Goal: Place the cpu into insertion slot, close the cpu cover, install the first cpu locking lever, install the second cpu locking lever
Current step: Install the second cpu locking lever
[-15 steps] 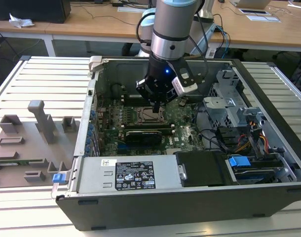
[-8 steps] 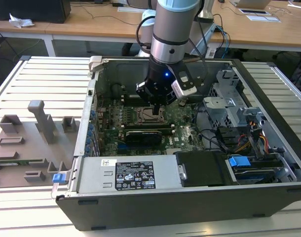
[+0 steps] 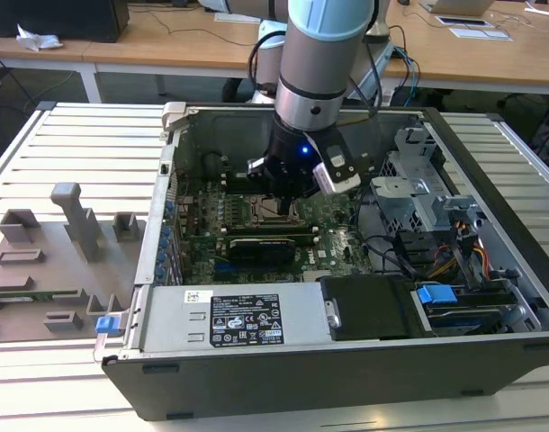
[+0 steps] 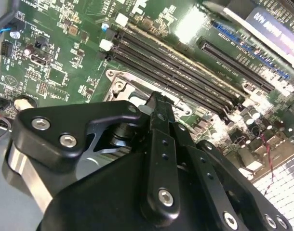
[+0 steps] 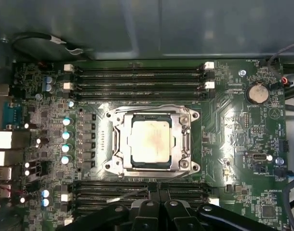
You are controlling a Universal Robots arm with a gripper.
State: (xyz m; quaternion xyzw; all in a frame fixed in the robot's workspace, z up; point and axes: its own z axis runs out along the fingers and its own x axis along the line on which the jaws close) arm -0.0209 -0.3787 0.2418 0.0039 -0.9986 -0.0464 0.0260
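Right now I have the black-fingered gripper (image 3: 283,200) hanging low inside the open black computer case (image 3: 346,360), just above the green motherboard (image 3: 333,220). In the second wrist view its fingers (image 4: 159,125) are drawn together with nothing visible between them, their tips just off one edge of the socket. In the first wrist view the finger links (image 5: 156,214) sit over the two memory slots nearest them.

Looking at the first wrist view, the small square cpu with the pale silvery-beige top (image 5: 150,140) lies flat in the insertion slot (image 5: 119,144), near the middle of the motherboard (image 5: 233,130). The thin silvery metal cpu cover (image 5: 187,137) lies down around it, framing the chip on all four sides. I cannot tell whether either locking lever is latched.

Around the socket I count four long black memory slots (image 5: 137,82) along the board's far edge from the gripper. A round silver coin battery (image 5: 257,94) sits toward one corner of the board, and a row of four pale blue-topped capacitors (image 5: 66,139) stands beside the socket. A black cable (image 5: 38,38) loops over the grey case wall.

From the exterior view, the grey power supply box (image 3: 229,317) lines the case's near edge. One blue latch (image 3: 436,294) lies toward the exterior view's right. A grey plastic fixture tray (image 3: 54,261) rests on the slatted table (image 3: 85,135) outside the case.
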